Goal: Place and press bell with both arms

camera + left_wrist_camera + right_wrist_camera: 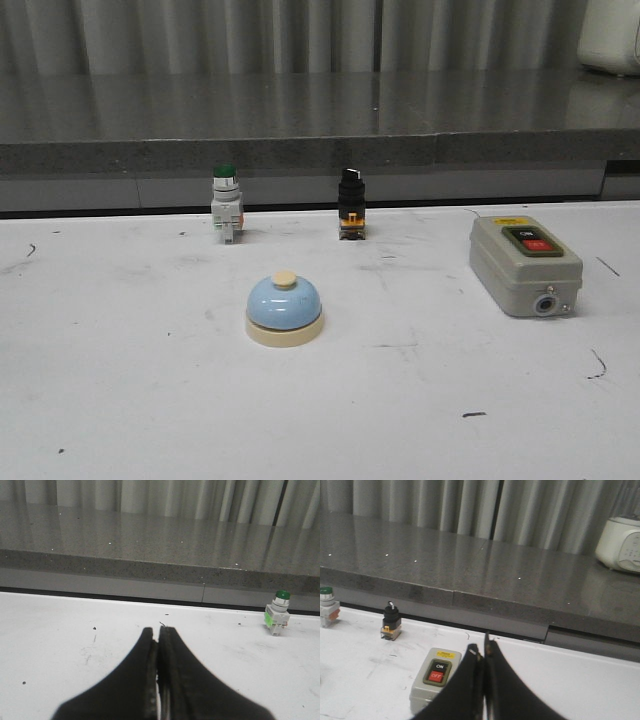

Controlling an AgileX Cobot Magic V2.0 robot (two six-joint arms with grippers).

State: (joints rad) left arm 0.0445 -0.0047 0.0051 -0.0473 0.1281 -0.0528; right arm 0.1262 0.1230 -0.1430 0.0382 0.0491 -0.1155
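Note:
The pale-blue bell (284, 309) with cream base and cream top button stands upright on the white table, near the middle in the front view. No arm shows in the front view. My left gripper (158, 630) is shut and empty, over bare table, with the bell out of its view. My right gripper (482, 647) is shut and empty, just right of the grey switch box (434, 676). The bell does not show in either wrist view.
A green-capped push button (226, 203) and a black selector switch (350, 203) stand at the back of the table. The grey switch box (524, 263) lies at the right. A dark stone ledge (300, 120) runs behind the table. A white appliance (621, 545) sits on it.

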